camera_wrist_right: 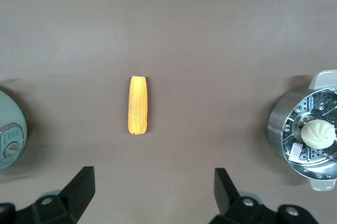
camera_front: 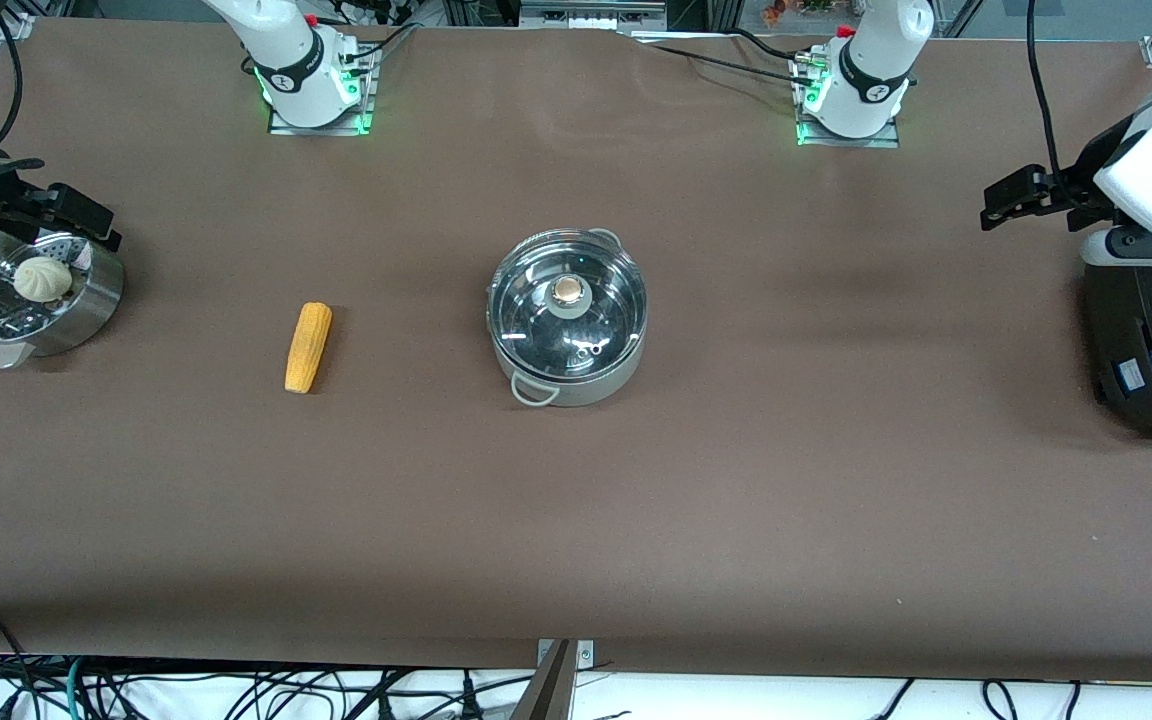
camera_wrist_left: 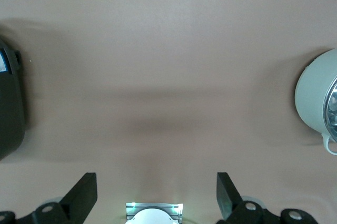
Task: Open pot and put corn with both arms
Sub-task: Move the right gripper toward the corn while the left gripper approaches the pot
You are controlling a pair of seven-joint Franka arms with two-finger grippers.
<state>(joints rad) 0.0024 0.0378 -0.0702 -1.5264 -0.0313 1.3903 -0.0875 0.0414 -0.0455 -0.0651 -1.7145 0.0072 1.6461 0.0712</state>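
Corn (camera_front: pixel 308 347), a tapered yellow cob with a kernelled surface, lay flat on the brown worktop (camera_front: pixel 736 500), well apart from the pot (camera_front: pixel 568 318) at mid-worktop. Pale grey-green pot was closed by a glass lid (camera_front: pixel 568 300) with a tan knob (camera_front: pixel 567 290). Left gripper (camera_wrist_left: pixel 157 195) hung released above bare worktop; right gripper (camera_wrist_right: pixel 154 192), also released, above the cob. Advice: centre fingers on knob, lift straight

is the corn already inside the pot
No, the corn lies bare on the table, beside the pot toward the right arm's end, and the glass lid sits on the pot.
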